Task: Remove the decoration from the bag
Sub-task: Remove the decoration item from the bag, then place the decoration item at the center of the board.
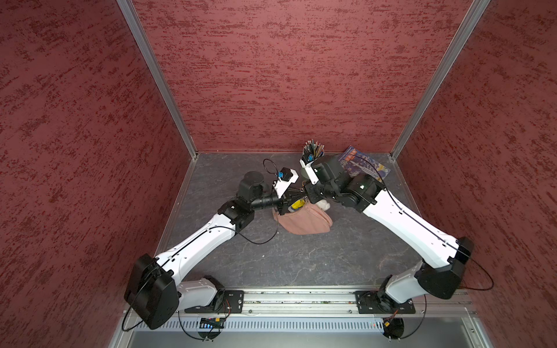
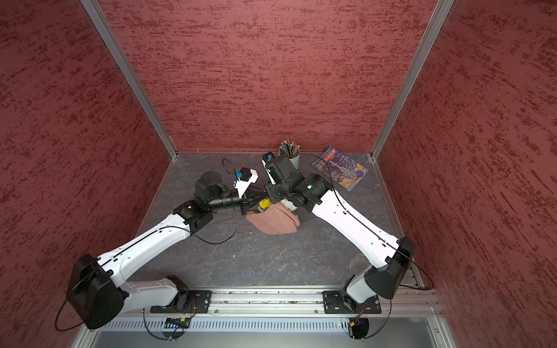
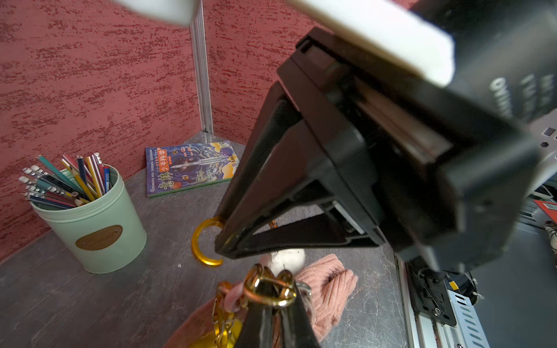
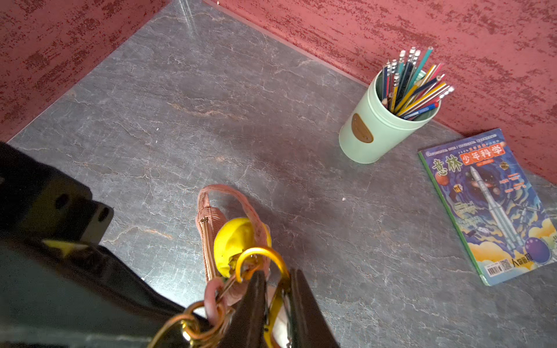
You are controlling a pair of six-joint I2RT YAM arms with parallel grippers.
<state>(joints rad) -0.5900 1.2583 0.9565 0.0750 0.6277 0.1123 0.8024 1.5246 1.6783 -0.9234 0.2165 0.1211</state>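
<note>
Two of a kind, left arm (image 1: 193,241) and right arm (image 1: 404,220): long links in glossy white shells, joints in boxy matte black housings. Along each white shell a thin black cable (image 1: 259,242), looping free at elbow and base. At the foot of each, a flat black base plate (image 1: 235,298) with silver screws. On the wrist a white camera mount (image 1: 286,180) with a blue plug (image 1: 280,174). Small green light (image 2: 308,186) on one black joint. All black too, right gripper (image 3: 224,247), long wedge-shaped fingers, white lettering (image 3: 501,96) on the housing behind.
</note>
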